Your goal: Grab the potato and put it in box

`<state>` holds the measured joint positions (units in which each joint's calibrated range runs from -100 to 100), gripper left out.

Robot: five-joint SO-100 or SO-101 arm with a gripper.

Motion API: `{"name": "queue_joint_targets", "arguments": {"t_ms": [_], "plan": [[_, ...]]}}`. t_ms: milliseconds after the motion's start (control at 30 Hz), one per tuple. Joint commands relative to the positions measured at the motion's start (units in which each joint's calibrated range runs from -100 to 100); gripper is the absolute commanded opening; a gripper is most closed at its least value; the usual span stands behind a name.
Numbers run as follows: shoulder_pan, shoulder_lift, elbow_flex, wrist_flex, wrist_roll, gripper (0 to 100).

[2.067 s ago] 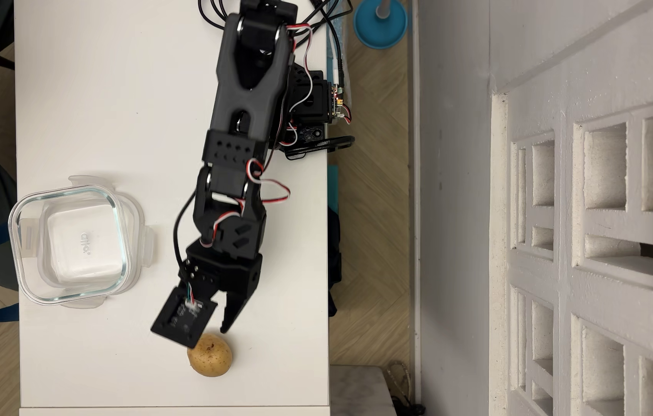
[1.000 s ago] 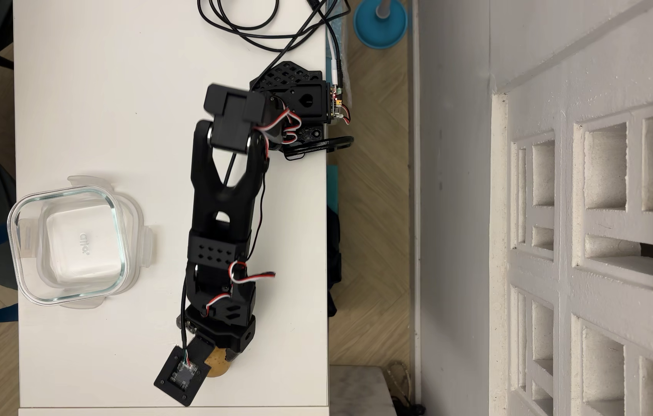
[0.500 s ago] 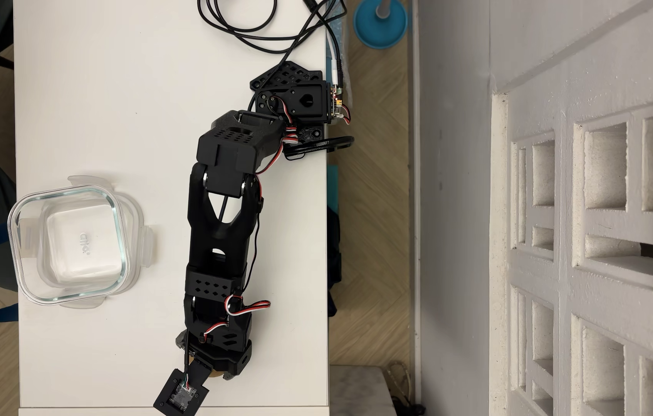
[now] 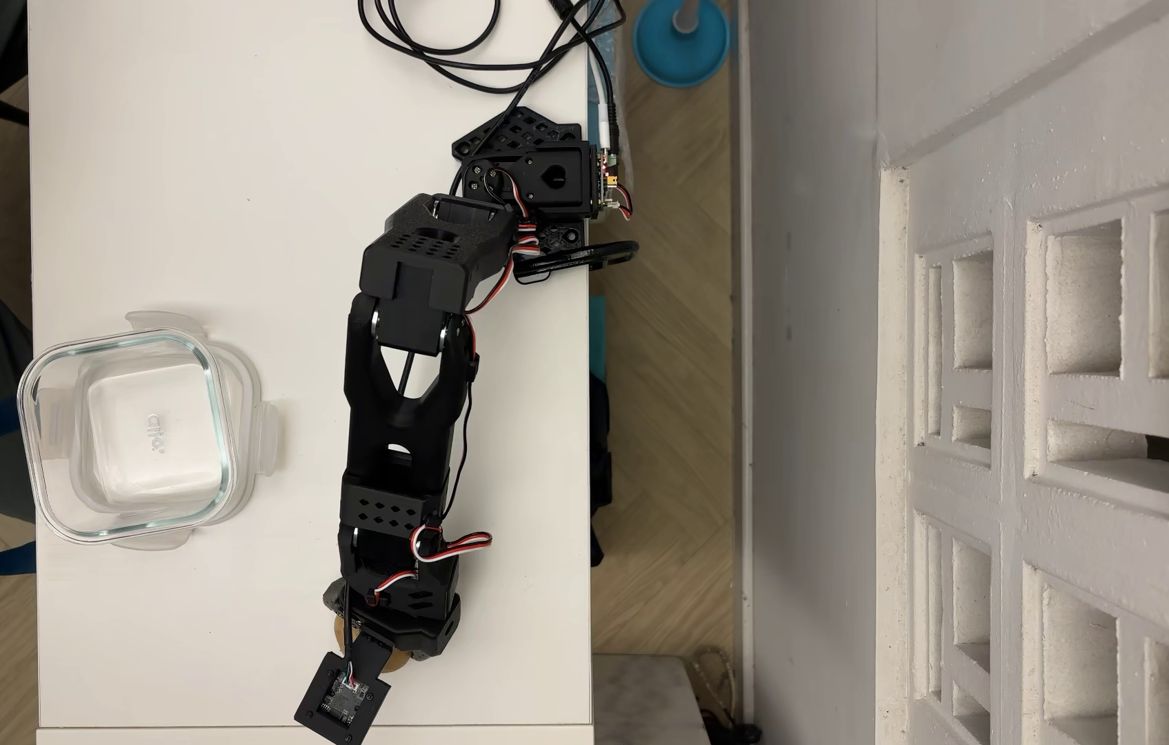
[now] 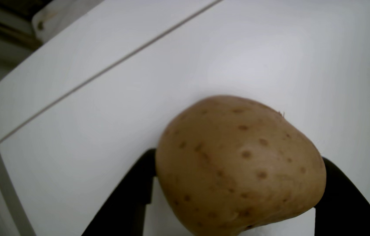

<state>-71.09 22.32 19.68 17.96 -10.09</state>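
Observation:
The tan, brown-speckled potato (image 5: pixel 240 163) fills the lower middle of the wrist view. One black finger (image 5: pixel 143 172) presses its left side and the other finger (image 5: pixel 338 179) its right side. My gripper (image 5: pixel 239 161) is shut on the potato. In the overhead view the gripper (image 4: pixel 381 652) is near the table's bottom edge. It covers the potato (image 4: pixel 396 663) except for thin slivers. The box (image 4: pixel 223 401), a square clear glass container, stands at the table's left edge, well left of the gripper, with nothing inside it.
A translucent plastic lid (image 4: pixel 267 437) lies under the box. Black cables (image 4: pixel 438 50) loop at the top of the white table (image 4: pixel 209 179). The arm's base (image 4: pixel 545 179) is clamped at the right edge. The table's bottom edge (image 4: pixel 209 727) is just below the gripper.
The arm stretched out and came down over the potato, which was in plain sight two seconds ago. The fingers now enclose it. The potato has stayed in place on the table.

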Motion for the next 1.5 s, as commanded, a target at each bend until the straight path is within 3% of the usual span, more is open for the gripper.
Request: {"name": "queue_joint_targets", "arguments": {"t_ms": [0, 200, 633, 933, 1167, 1333, 1467], "plan": [[0.67, -0.72, -2.64, 0.35, 0.33, 35], [0.82, -1.57, -3.51, -2.09, -0.17, 14], [2.95, -3.02, -5.67, -3.92, -0.42, 12], [9.35, -14.44, -1.69, -1.05, -4.90, 12], [21.40, -28.58, 10.19, -0.87, -4.97, 12], [40.60, -46.65, 25.19, -1.05, -4.41, 12], [49.60, -54.83, 31.78, -1.83, -4.34, 12]]}}
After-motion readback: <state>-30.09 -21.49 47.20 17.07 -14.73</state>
